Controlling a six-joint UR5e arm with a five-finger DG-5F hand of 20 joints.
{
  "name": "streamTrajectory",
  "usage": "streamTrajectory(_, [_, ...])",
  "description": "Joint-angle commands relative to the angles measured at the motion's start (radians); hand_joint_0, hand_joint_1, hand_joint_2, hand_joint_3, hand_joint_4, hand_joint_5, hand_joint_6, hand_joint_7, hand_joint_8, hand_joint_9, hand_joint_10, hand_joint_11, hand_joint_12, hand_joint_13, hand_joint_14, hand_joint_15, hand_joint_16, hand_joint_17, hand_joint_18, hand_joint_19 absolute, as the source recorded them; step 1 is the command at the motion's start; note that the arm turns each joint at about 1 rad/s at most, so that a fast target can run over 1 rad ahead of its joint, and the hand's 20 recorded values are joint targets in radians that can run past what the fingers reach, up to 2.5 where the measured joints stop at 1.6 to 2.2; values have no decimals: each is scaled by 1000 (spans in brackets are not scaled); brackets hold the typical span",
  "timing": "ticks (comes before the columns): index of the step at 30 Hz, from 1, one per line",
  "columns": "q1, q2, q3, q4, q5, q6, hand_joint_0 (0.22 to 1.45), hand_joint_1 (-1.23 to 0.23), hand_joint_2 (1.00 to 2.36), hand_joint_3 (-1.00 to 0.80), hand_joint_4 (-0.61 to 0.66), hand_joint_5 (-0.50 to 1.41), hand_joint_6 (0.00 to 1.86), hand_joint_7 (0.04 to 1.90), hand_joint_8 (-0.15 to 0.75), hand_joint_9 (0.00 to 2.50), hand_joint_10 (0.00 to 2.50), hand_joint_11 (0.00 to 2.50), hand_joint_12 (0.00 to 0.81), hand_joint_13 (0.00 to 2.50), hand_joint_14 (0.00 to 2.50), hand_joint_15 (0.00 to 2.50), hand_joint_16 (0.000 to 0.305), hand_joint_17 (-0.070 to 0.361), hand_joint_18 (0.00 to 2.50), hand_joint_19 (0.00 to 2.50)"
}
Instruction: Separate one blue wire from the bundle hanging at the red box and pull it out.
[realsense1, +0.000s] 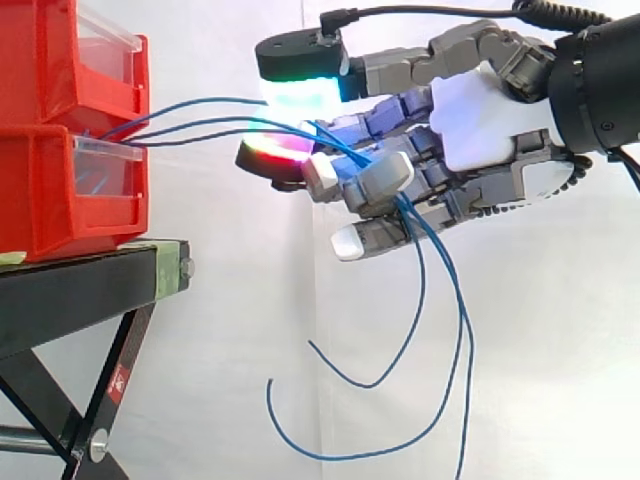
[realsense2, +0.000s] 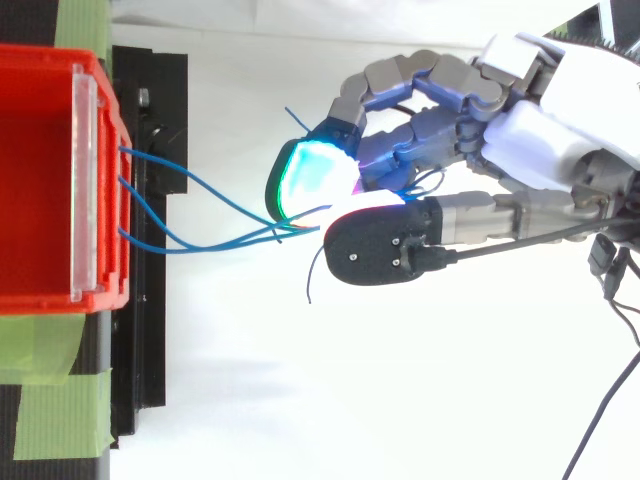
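Three thin blue wires (realsense1: 200, 122) run from the front of the stacked red bins (realsense1: 60, 190) to the right, spread apart at the bin and converging at my hand (realsense1: 490, 120). The hand's fingers are curled, and the wires pass between its glowing pads, loose there and bunched only farther back at the grey fingers. Past the fingers the loose wire ends (realsense1: 420, 300) hang down in long curves. In the top view the wires (realsense2: 200, 235) leave the red bin (realsense2: 100, 290) at three points and meet between the fingertips of the hand (realsense2: 540, 140). How many wires the fingers actually hold is hidden.
The bins sit on a black stand (realsense1: 80, 290) with crossed legs, at the left. Green tape (realsense2: 50, 400) marks the stand beside the bin. A white curtain backs the scene, and open air lies below and right of the stand.
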Motion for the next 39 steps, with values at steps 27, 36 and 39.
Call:
streamTrajectory(27, [0, 0, -1, -13, 0, 23, 534, -892, 1003, -452, 208, -243, 916, 883, 325, 766, 7, 1537, 425, 685, 1070, 1432, 58, 131, 680, 678])
streamTrajectory(36, [0, 0, -1, -13, 0, 23, 563, -907, 1006, -413, 196, -240, 919, 877, 318, 763, 8, 1517, 419, 703, 1034, 1450, 57, 128, 678, 673])
streamTrajectory(39, [0, 0, -1, -13, 0, 23, 584, -919, 1009, -385, 195, -240, 919, 878, 312, 766, 8, 1512, 412, 708, 1000, 1461, 57, 127, 683, 672])
